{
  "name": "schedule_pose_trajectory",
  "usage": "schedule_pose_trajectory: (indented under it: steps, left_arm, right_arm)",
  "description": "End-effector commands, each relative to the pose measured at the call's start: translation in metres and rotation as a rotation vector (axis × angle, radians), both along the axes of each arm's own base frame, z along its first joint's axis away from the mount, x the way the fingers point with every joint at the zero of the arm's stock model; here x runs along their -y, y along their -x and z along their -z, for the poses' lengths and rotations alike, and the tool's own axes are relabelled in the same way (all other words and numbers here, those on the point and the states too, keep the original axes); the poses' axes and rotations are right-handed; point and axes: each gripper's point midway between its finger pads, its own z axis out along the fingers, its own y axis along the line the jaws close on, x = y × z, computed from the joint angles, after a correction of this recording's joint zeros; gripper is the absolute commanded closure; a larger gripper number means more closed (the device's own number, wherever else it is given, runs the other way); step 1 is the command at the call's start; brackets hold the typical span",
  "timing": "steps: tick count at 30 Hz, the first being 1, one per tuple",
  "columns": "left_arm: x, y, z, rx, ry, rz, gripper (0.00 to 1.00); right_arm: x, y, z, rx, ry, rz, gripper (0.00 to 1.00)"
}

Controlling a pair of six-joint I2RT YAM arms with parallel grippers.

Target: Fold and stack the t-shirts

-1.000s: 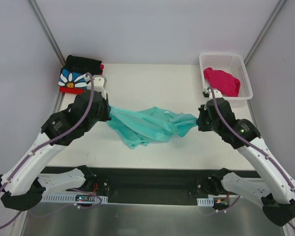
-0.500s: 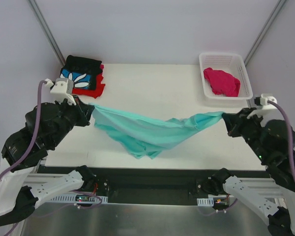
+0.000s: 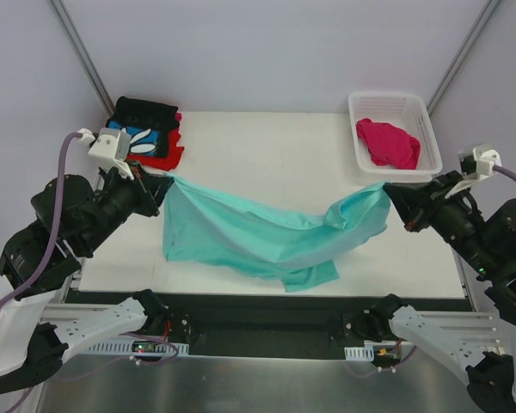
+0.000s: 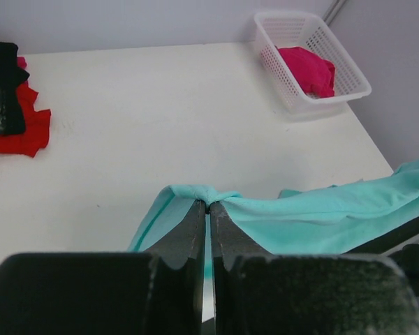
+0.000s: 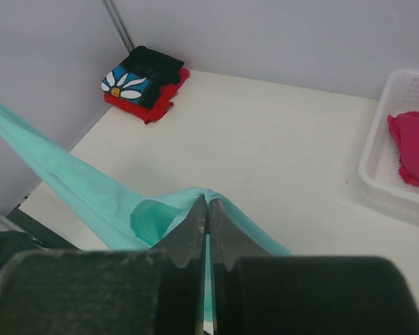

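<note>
The mint-teal t-shirt (image 3: pixel 249 237) hangs stretched between both arms above the table, its lower edge sagging toward the front. My left gripper (image 3: pixel 165 182) is shut on its left corner (image 4: pixel 208 199). My right gripper (image 3: pixel 389 193) is shut on the right corner (image 5: pixel 208 195). At the back left lies a folded stack: the black t-shirt with a white daisy (image 3: pixel 142 125) on top of a red t-shirt (image 3: pixel 159 157). The magenta-pink t-shirt (image 3: pixel 389 142) lies crumpled inside the basket.
A white plastic lattice basket (image 3: pixel 430 129) stands at the back right corner. The white table (image 3: pixel 267 142) has grey walls on three sides and slanted metal posts at the back corners.
Both arms have pulled apart and back, lifting the mint-teal shirt from a sagging drape into a wide spread sheet. Both grips stayed shut.
</note>
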Motion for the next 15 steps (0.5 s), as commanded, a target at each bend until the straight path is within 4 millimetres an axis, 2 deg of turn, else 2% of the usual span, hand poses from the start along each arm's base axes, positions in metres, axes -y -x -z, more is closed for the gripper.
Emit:
schedule_pose_trajectory:
  steps: [1,4,5,6,7,11,15]
  left_arm:
    - [-0.012,0.012,-0.049,0.155,0.073,0.02,1.0]
    - [-0.026,0.009,-0.059,0.201,0.034,-0.032,1.0]
    - [-0.031,0.008,-0.062,0.213,0.013,-0.048,1.0]
    - [-0.034,0.007,-0.063,0.219,0.003,-0.066,1.0]
    - [-0.041,0.005,-0.064,0.224,-0.006,-0.099,1.0]
    - [-0.054,0.002,-0.069,0.248,-0.04,-0.16,1.0]
    - [-0.058,-0.004,-0.073,0.258,-0.07,-0.194,1.0]
  right_arm:
    - [0.004,0.017,-0.054,0.144,-0.01,-0.057,0.99]
    - [0.022,0.015,-0.068,0.184,0.065,0.01,0.99]
    - [0.033,0.011,-0.069,0.182,0.088,0.073,0.99]
    - [0.036,0.005,-0.064,0.159,0.133,0.096,0.99]
    - [0.044,0.009,-0.073,0.194,0.151,0.115,0.99]
    - [0.069,0.0,-0.078,0.214,0.219,0.246,0.99]
    - [0.075,-0.008,-0.081,0.227,0.256,0.294,0.99]
